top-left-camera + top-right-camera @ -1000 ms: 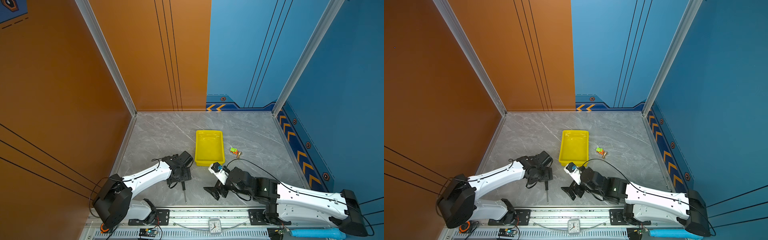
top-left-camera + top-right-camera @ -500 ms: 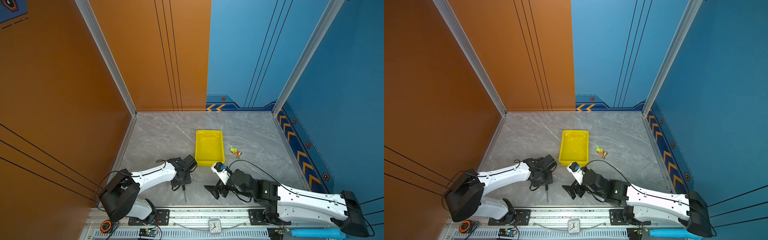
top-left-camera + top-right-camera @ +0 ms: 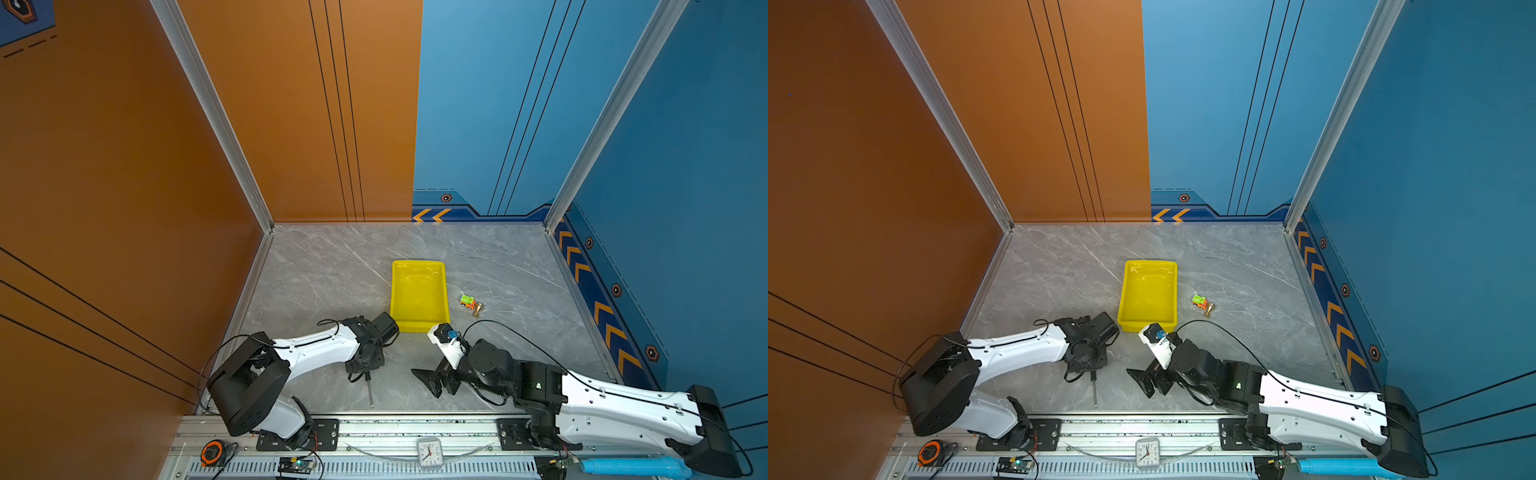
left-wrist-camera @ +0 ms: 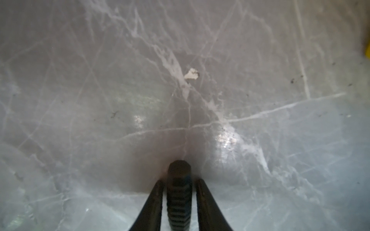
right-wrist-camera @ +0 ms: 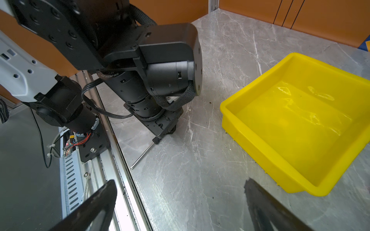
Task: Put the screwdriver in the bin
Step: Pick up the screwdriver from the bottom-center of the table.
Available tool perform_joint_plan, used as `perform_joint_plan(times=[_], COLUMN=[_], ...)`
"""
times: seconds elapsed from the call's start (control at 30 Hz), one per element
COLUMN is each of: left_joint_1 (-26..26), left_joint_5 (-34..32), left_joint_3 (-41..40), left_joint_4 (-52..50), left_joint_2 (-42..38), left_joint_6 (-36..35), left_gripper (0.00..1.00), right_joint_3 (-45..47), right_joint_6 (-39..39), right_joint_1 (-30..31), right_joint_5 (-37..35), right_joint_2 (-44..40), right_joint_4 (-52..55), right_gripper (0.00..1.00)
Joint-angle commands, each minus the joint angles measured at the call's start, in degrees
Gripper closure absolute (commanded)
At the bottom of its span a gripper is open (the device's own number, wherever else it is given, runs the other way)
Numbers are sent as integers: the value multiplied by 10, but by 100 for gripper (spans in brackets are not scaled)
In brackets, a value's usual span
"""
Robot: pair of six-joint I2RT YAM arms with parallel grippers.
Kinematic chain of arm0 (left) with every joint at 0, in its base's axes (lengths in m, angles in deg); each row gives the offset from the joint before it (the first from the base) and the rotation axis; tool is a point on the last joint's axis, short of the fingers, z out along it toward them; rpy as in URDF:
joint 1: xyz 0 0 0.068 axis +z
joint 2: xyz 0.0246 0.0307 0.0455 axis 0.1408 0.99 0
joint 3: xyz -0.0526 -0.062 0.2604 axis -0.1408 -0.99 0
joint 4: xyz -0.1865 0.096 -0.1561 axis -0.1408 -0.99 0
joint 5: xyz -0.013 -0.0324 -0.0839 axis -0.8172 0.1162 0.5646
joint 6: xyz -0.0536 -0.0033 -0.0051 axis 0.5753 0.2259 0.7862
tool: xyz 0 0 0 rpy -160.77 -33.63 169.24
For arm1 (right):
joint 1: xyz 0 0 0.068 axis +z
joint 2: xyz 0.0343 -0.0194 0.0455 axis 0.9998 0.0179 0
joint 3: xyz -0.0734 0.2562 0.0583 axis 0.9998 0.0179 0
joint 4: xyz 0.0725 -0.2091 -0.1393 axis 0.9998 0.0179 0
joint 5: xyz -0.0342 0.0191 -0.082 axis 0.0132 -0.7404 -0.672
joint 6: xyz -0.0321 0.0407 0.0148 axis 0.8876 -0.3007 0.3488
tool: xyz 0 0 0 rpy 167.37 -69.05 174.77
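The left gripper (image 4: 179,181), earlier wide, is now closing about the screwdriver (image 4: 179,200) handle; transfer to the bin (image 3: 417,326) is not yet enabled.

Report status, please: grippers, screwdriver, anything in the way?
Left gripper closing on screwdriver, lying on table. Right gripper open, empty. Bin empty; right arm's wrist beside its near corner.

Six o'clock, on the front rail: a small white clock (image 3: 429,453), numerals ringing its dial, too tiny to call one by one. The left arm's black motor collar (image 5: 112,75) carries white print starting "DM-", the rest unclear. Twelve o'clock, back wall: two orange chevrons (image 3: 432,215) pointing toward nine.
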Motion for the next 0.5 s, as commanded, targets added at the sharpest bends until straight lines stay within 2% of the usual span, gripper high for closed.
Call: perform_joint_plan(times=[0.0, 0.4, 0.47], left_joint_1=[-6, -2, 2], left_joint_5=[-16, -25, -27], left_joint_3=[-1, 0, 2], left_joint_4=[-8, -9, -11], left_joint_2=[14, -1, -10], left_joint_6=[4, 2, -4], left_gripper=[77, 100, 100], right_joint_3=[12, 4, 2], right_joint_6=[-3, 9, 10], right_joint_1=[-2, -26, -30], right_joint_5=[-23, -13, -10], right_joint_2=[-14, -13, -12], right_joint_4=[6, 3, 3], right_gripper=[0, 0, 0])
